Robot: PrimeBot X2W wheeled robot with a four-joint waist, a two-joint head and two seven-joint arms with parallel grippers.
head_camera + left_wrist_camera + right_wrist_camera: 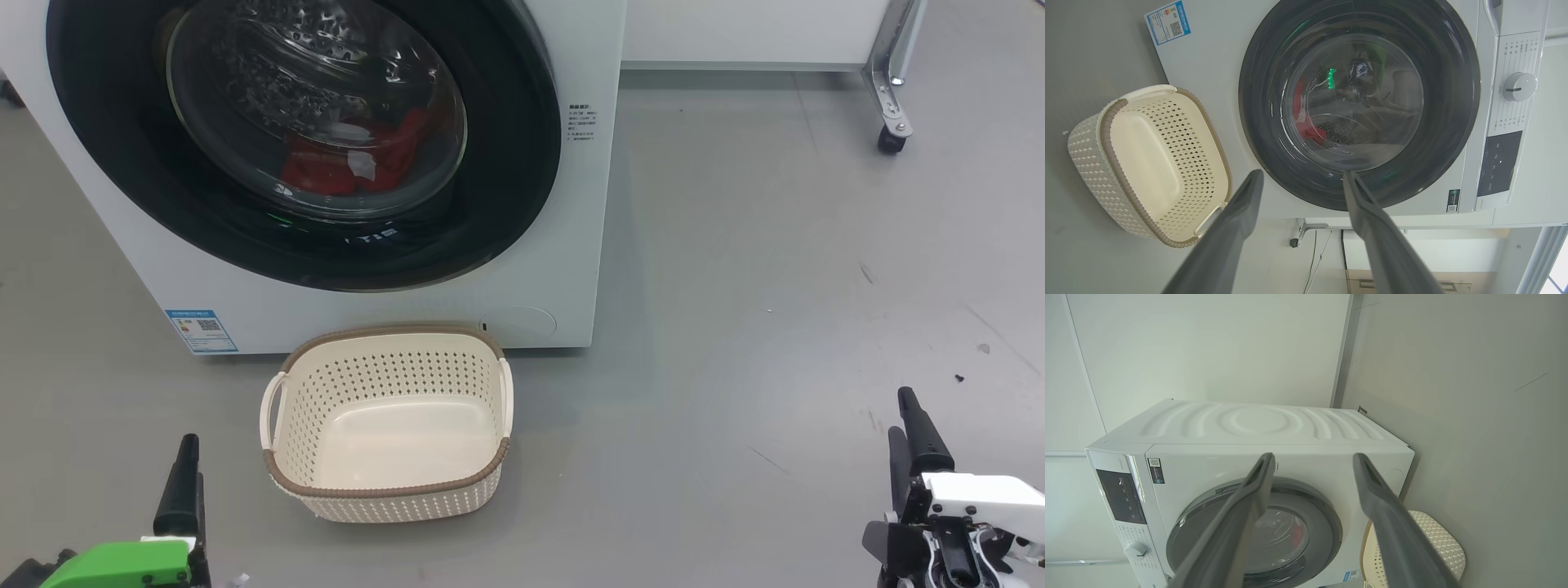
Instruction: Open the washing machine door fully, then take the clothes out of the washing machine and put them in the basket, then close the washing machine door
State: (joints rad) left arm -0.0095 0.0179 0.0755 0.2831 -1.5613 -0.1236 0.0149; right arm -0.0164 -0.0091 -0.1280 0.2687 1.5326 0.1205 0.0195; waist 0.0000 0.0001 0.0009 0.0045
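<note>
Standing at about 11 o'clock in the head view, the washing machine (571, 269) has the washing machine door (506, 163) shut flush against its white front. The clothes (326, 171) lie red and white behind the glass, low in the drum at the door's 6 o'clock, so the closed door stands between them and both grippers. The basket (384, 331) sits mouth up on the grey floor (775, 286) at 6 o'clock from the door, its far rim just beside the machine's base. A blue label (201, 330) marks the machine's lower corner, at 10 o'clock from the basket. The left gripper (1302, 173), at 7 o'clock in the head view, has its fingers spread wide and grips nothing. The right gripper (1312, 455), at 4 o'clock, is equally spread and unladen over open floor. A metal leg on a castor (891, 140) stands at 1 o'clock.
</note>
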